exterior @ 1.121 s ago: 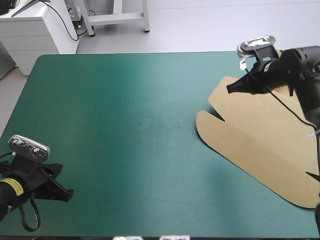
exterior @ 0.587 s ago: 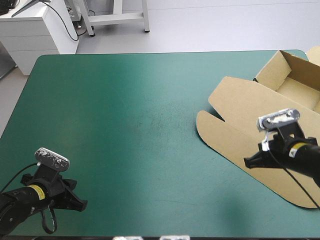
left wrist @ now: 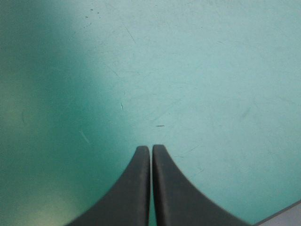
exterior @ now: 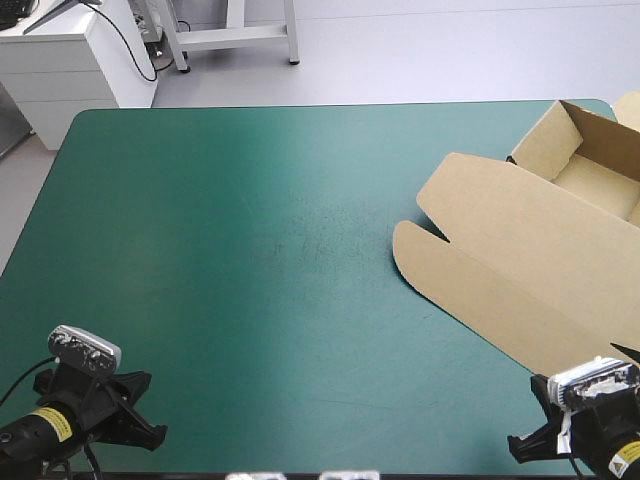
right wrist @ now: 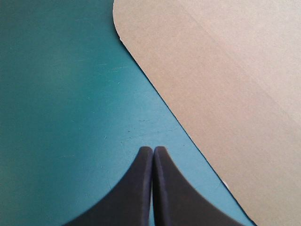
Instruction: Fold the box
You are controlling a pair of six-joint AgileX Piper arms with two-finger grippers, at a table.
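The brown box (exterior: 520,250) lies at the table's right side. It is an open tray (exterior: 585,170) with raised walls at the far right, and its lid lies flat toward the middle. My right gripper (exterior: 516,446) is shut and empty at the near right corner, just short of the lid's near edge. In the right wrist view its fingertips (right wrist: 153,150) rest over the teal-green cover, with the lid's rounded corner (right wrist: 221,80) ahead and to one side. My left gripper (exterior: 152,436) is shut and empty at the near left corner, and only cover shows ahead of it (left wrist: 151,149).
The table's near edge (left wrist: 288,214) runs close beside the left gripper. A broad stretch of teal-green cover (exterior: 250,240) lies between the box and the table's left side. A white cabinet (exterior: 75,55) stands beyond the far left corner.
My right arm has drawn back from over the box, across the lid, to the near right corner. The tray came into view. My left gripper shifted slightly near the front edge.
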